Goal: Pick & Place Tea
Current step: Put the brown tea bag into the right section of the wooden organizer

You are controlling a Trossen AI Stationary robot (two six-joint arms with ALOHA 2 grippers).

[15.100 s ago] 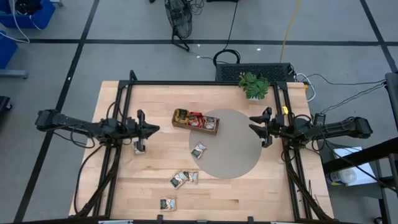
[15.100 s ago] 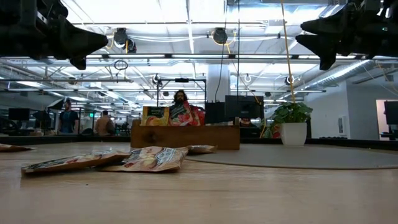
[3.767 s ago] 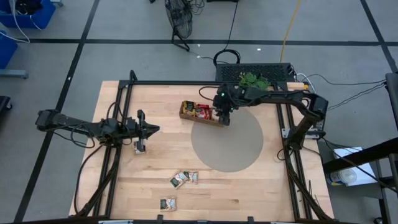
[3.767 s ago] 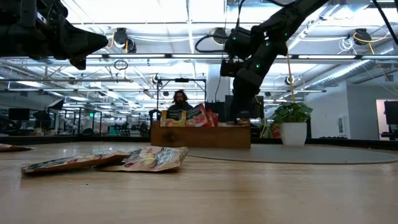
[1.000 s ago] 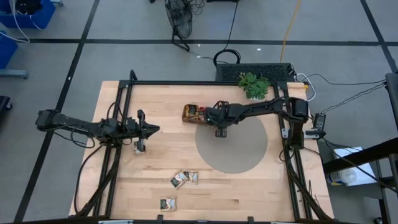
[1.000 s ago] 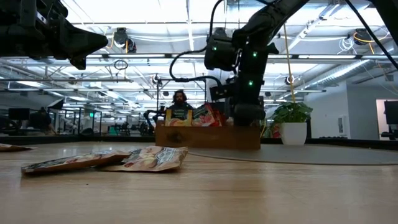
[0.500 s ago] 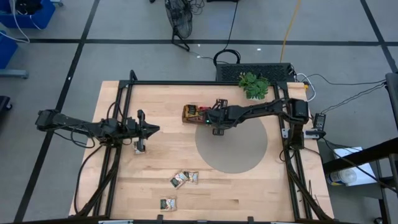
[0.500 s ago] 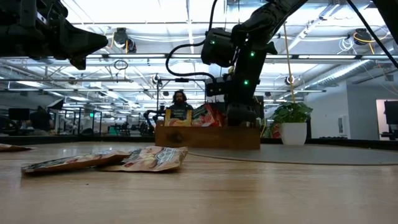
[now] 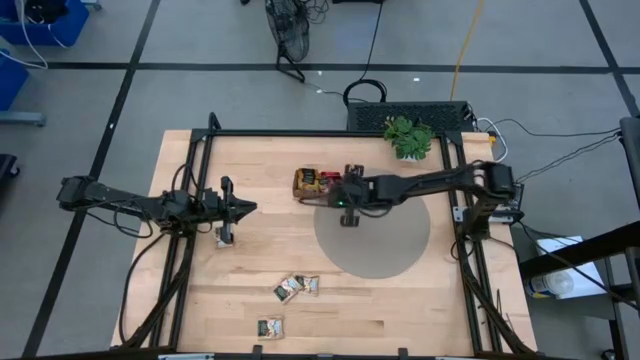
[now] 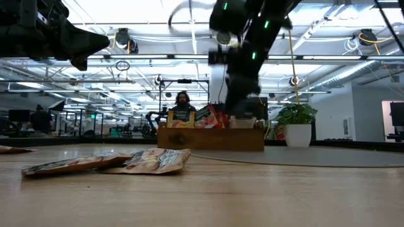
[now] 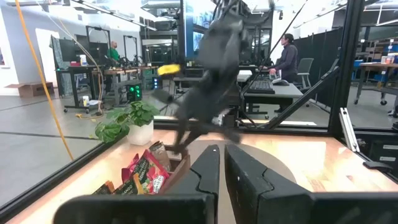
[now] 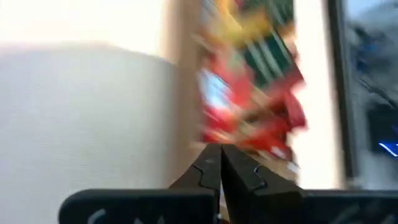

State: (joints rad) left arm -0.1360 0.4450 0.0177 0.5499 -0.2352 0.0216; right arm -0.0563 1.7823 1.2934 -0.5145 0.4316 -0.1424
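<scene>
Nearest the table's front edge we have a lone sachet (image 9: 269, 326), and just beyond it a small pair of sachets (image 9: 296, 287) lying flat on the bare wood; in the low view that pair (image 10: 156, 160) sprawls in the foreground, one overlapping the other. Moving up the table, on our left the left gripper (image 9: 249, 208) hangs over the wood with a tea sachet lying just below it, its fingers (image 11: 206, 169) pressed almost together with only a sliver of gap, nothing between them. Across from it the right arm reaches in over the grey round mat (image 9: 375, 240), and the right gripper (image 9: 345, 218) sits at the mat's far-left edge, just beside the tray (image 9: 312, 184). From its wrist we see the fingertips (image 12: 214, 163) pressed together, with what looks like nothing pinched, though that view is smeared with motion, so we can't be certain. Past those tips lies a jumble of red, green and yellow packets (image 12: 252, 93), standing in the tray. In the low view the tray's wooden wall (image 10: 210, 139) shows with red and yellow sachets poking up above it, the right arm blurred above. At the far right corner stands the plant (image 9: 408, 136) in its white pot. Beyond the table, a person (image 10: 182, 101) sits in the room behind.
</scene>
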